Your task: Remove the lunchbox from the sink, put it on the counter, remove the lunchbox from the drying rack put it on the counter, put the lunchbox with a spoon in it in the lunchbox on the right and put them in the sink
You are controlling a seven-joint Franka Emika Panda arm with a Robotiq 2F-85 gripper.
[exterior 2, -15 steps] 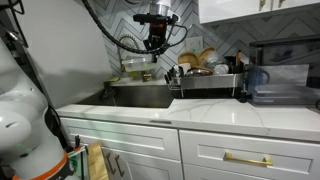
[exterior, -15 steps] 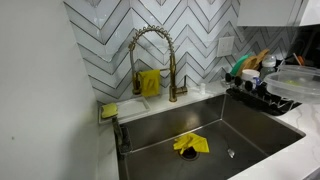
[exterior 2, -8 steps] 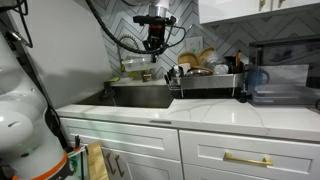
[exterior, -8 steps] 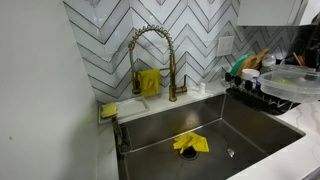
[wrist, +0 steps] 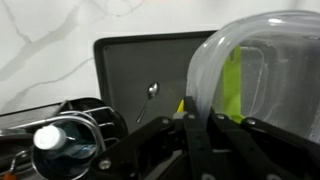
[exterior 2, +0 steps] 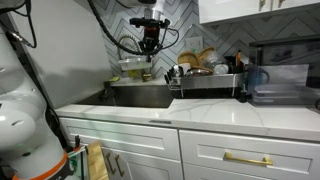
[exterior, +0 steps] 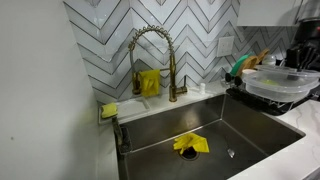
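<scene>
Gripper (wrist: 190,128) first, wrist view: fingers drawn together on the rim of the clear lunchbox (wrist: 262,85), pinching its wall, with the box bulking out to one side of them. Under it is the dark sink (wrist: 125,60) with its drain (wrist: 152,90). Something yellow shows through the plastic; can't tell if it's inside the box or below it.

In an exterior view the lunchbox (exterior: 278,84) is in the air over one end of the sink (exterior: 235,125), not resting on anything. The faucet (exterior: 150,55) stands at the back and a yellow cloth (exterior: 190,144) lies on the basin floor.

In an exterior view the gripper (exterior 2: 148,44) hangs above the sink with the lunchbox (exterior 2: 135,68) below it. The drying rack (exterior 2: 205,82) is just beside, and the counter (exterior 2: 200,113) is nearer the camera.

Risks:
- An edge-only pinch on slick plastic could let the box pivot or slip — it would drop back into the basin.
- A low or wide swing to the counter could clip the faucet or rack.
- Tilt could spill whatever's inside.
</scene>
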